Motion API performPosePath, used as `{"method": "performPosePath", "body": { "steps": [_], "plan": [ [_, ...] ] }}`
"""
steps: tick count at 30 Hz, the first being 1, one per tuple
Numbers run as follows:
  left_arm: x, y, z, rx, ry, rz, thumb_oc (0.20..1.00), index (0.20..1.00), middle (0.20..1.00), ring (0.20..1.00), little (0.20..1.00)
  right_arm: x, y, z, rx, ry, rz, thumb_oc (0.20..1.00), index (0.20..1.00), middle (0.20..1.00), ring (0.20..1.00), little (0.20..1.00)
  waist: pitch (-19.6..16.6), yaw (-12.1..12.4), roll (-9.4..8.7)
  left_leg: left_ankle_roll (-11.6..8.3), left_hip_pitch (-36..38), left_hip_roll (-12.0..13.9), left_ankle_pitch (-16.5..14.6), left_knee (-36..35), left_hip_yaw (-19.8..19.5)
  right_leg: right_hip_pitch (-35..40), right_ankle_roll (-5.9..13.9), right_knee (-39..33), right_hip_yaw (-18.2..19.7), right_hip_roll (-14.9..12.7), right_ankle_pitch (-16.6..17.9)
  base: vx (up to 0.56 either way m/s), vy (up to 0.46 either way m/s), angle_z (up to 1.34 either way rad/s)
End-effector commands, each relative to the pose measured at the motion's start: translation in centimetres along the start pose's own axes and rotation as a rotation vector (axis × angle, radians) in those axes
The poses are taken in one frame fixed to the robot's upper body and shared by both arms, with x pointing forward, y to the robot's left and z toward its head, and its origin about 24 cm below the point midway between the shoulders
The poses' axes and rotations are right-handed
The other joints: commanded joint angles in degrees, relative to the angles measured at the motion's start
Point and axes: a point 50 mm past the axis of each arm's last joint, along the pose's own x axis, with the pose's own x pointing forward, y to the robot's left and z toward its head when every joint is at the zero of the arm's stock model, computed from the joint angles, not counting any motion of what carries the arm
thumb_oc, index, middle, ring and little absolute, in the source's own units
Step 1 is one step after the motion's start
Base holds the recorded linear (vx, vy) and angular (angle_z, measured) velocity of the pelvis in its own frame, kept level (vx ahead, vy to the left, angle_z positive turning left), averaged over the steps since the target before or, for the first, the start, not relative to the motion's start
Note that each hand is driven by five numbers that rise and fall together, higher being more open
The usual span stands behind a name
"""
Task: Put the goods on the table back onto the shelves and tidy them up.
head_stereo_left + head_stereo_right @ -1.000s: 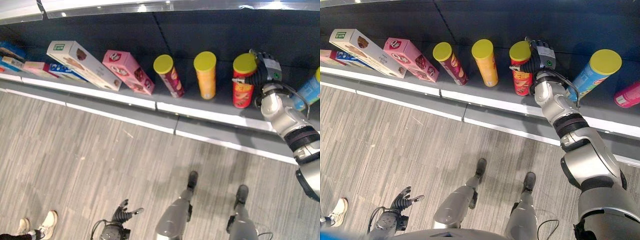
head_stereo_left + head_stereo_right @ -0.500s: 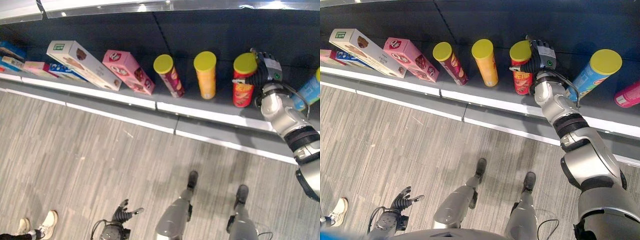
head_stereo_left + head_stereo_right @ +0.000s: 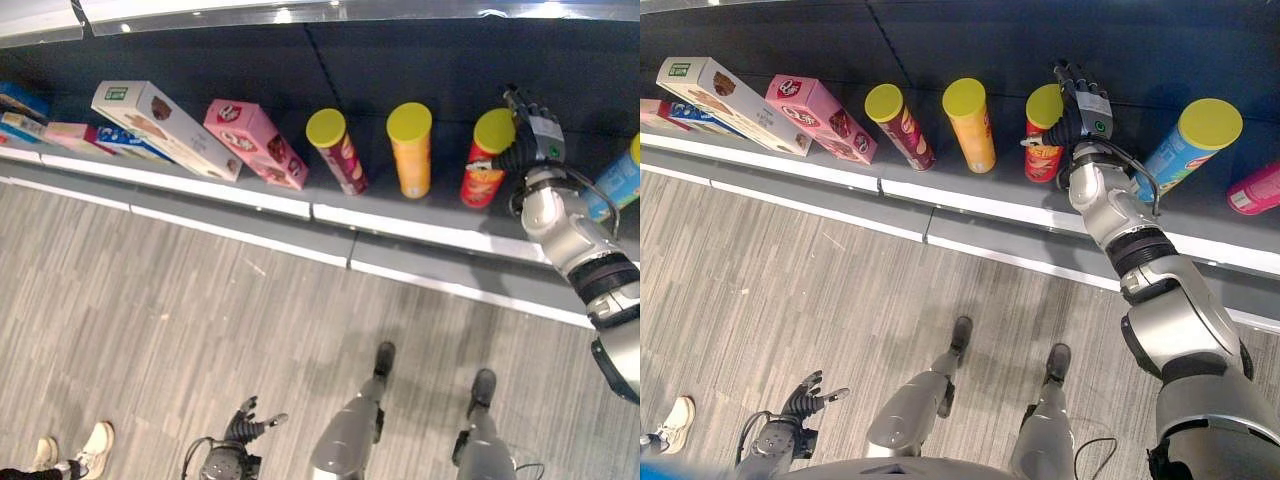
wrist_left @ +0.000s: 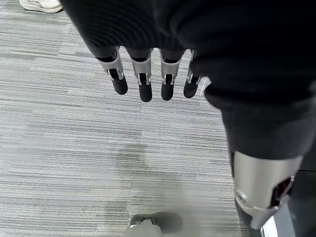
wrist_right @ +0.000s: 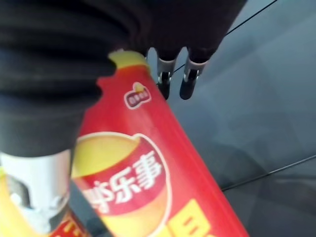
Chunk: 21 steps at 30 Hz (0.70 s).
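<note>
A red chip can (image 3: 483,166) with a yellow lid stands on the dark shelf (image 3: 400,222). My right hand (image 3: 1086,112) is beside it at lid height, fingers (image 5: 168,83) straight and reaching past the can, the can (image 5: 148,168) resting against the palm side. Left of it an orange can (image 3: 410,150) and a maroon can (image 3: 338,150) stand upright. My left hand (image 3: 240,424) hangs low over the floor, fingers (image 4: 143,85) straight, holding nothing.
A pink box (image 3: 255,144) and a white box (image 3: 165,129) stand on the shelf at the left, with flat packs beyond them. A blue can (image 3: 1190,145) and a pink can (image 3: 1255,188) stand right of my arm. A person's shoes (image 3: 80,448) show at lower left.
My right hand's fingers have straightened away from the red can. The can has shifted and now stands upright on the shelf. The left hand has not moved.
</note>
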Motion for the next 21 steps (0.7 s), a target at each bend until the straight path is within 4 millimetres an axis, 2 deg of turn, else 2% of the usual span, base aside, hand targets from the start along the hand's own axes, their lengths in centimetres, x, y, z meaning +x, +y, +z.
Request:
{"method": "performPosePath", "body": {
  "steps": [1,7,8,9,12,15,16,21],
  "plan": [
    [0.5,1.2,0.6,0.05,0.006,0.038,1.0,1.0,1.0,1.0,1.0,0.2,-1.5,2.0,0.047,-0.099,-0.111,1.0,1.0,1.0,1.0,1.0,-2.54,0.02,-3.41,-1.83,0.76,0.43,-4.53,0.3,0.86,-1.05,3.65,1.88,3.28,-3.54,-3.0,0.0,0.0,0.0],
    [0.3,1.6,-0.2,0.043,0.044,0.056,1.0,1.0,1.0,1.0,1.0,-1.4,-2.8,3.8,0.104,-0.22,-0.192,1.0,1.0,1.0,1.0,1.0,-3.43,-1.46,-5.0,-1.62,1.77,1.06,-5.44,0.48,1.51,-0.3,3.61,1.68,3.56,-3.31,-3.18,0.0,0.0,0.0],
    [0.2,1.8,-0.7,0.043,0.066,0.067,1.0,1.0,1.0,1.0,1.0,-2.5,-3.3,4.6,0.136,-0.27,-0.215,1.0,1.0,1.0,1.0,1.0,-3.86,-2.24,-5.85,-1.6,2.39,1.43,-5.87,0.56,1.98,0.15,3.61,1.59,3.8,-3.14,-3.27,0.0,0.0,0.0],
    [0.2,1.9,-0.7,0.045,0.067,0.067,1.0,1.0,1.0,1.0,1.0,-2.6,-3.3,4.5,0.137,-0.268,-0.214,1.0,1.0,1.0,1.0,1.0,-3.88,-2.17,-5.91,-1.6,2.45,1.43,-5.88,0.56,1.99,0.21,3.61,1.57,3.8,-3.14,-3.28,0.0,0.0,0.0],
    [-0.3,2.3,-1.9,0.043,0.117,0.083,1.0,1.0,1.0,1.0,1.0,-4.9,-2.9,4.9,0.21,-0.3,-0.198,1.0,1.0,1.0,1.0,1.0,-4.8,-3.37,-7.42,-1.51,3.82,2.16,-6.67,0.64,2.98,1.12,3.52,1.26,4.22,-2.82,-3.42,0.03,0.007,-0.04],
    [-0.7,2.8,-2.8,0.047,0.156,0.099,1.0,1.0,1.0,1.0,1.0,-7.3,-1.4,4.3,0.279,-0.277,-0.105,1.0,1.0,1.0,1.0,1.0,-5.9,-4.71,-9.15,-1.52,5.37,2.83,-7.36,0.72,4.04,2.07,3.41,1.06,4.76,-2.38,-3.57,0.04,0.012,-0.14],
    [-1.0,3.2,-3.4,0.046,0.178,0.114,1.0,1.0,1.0,1.0,1.0,-9.0,-0.7,3.8,0.312,-0.262,-0.037,1.0,1.0,1.0,1.0,1.0,-6.63,-5.57,-10.19,-1.63,6.45,3.4,-7.76,0.73,4.8,2.61,3.37,0.89,5.02,-2.06,-3.71,0.04,0.011,-0.25],
    [-1.5,3.7,-4.3,0.044,0.205,0.135,1.0,1.0,1.0,1.0,1.0,-12.5,-0.1,2.8,0.374,-0.228,0.062,1.0,1.0,1.0,1.0,1.0,-7.95,-7.66,-12.1,-2.05,8.15,4.63,-8.29,0.7,6.13,3.19,3.23,0.69,6.22,-0.77,-3.95,0.0,0.007,-0.19]
  ]
}}
